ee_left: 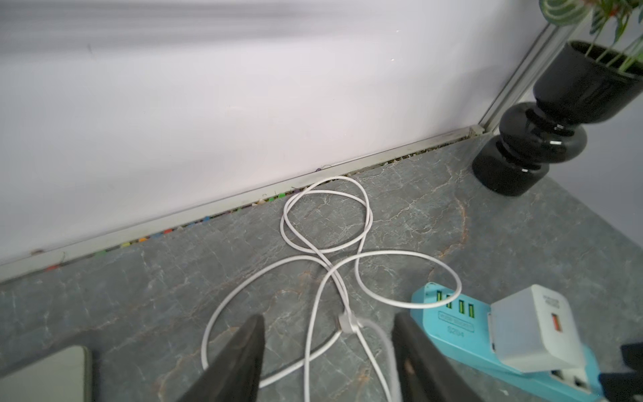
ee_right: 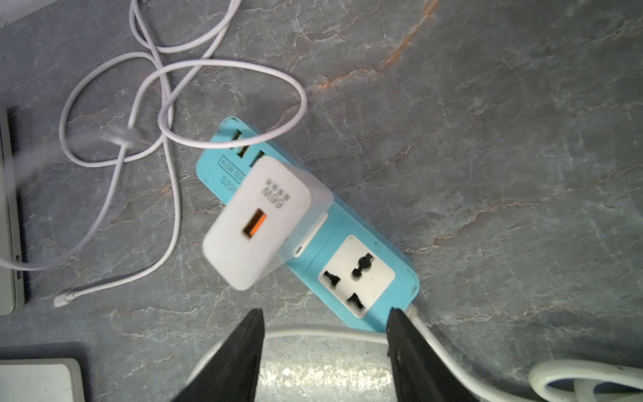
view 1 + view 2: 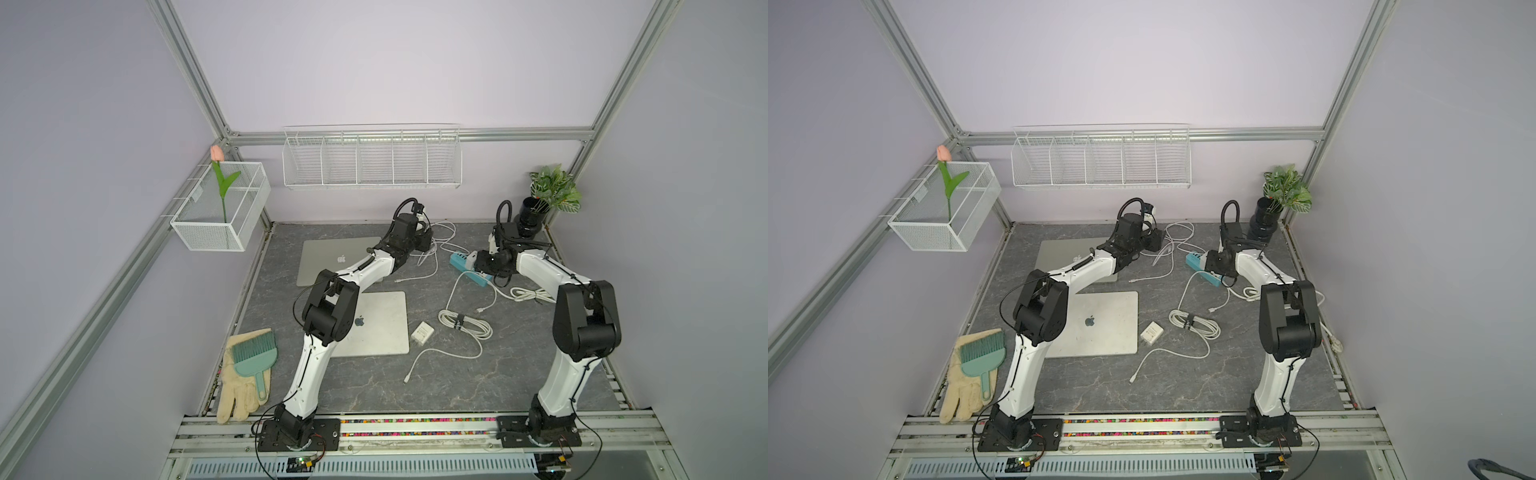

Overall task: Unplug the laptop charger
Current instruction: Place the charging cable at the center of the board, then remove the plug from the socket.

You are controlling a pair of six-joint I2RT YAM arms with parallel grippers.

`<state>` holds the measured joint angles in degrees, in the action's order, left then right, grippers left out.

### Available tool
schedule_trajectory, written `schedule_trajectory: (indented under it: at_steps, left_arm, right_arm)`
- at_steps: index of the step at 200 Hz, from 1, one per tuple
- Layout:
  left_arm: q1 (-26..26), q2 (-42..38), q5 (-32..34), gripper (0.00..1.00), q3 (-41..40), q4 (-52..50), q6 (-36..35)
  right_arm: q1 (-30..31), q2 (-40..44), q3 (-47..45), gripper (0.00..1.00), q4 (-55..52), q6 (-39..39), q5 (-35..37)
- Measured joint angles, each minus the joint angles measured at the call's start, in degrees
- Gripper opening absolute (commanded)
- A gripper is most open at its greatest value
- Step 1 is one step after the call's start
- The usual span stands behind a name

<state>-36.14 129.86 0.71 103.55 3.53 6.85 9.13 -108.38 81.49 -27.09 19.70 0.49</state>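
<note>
We have the cable point(image 1: 327, 249) free; charger point(image 2: 255, 222) sits in the power strip point(image 2: 334, 222); left gripper point(image 1: 327, 351), right gripper point(image 2: 325, 348) apart, empty.

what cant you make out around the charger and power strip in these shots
- Charger prongs: right wrist view, its own body covers them, so seated or lifted is unclear.
- Cable piece: left wrist view, motion-blurred; clip or connector, unclear.
- Power strip sockets: in both top views, the right arm overhangs them.
- Far laptop right edge: in both top views, the left arm covers it.
</note>
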Motion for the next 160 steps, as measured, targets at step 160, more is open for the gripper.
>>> schedule_trajectory:
  at_steps: [160]
  left_arm:
    - [0.07,-25.62,2.73,0.77,-33.75,10.95,3.85]
  right_arm:
    - [5.42,-20.61,28.85,0.57,-16.83,5.92,11.04]
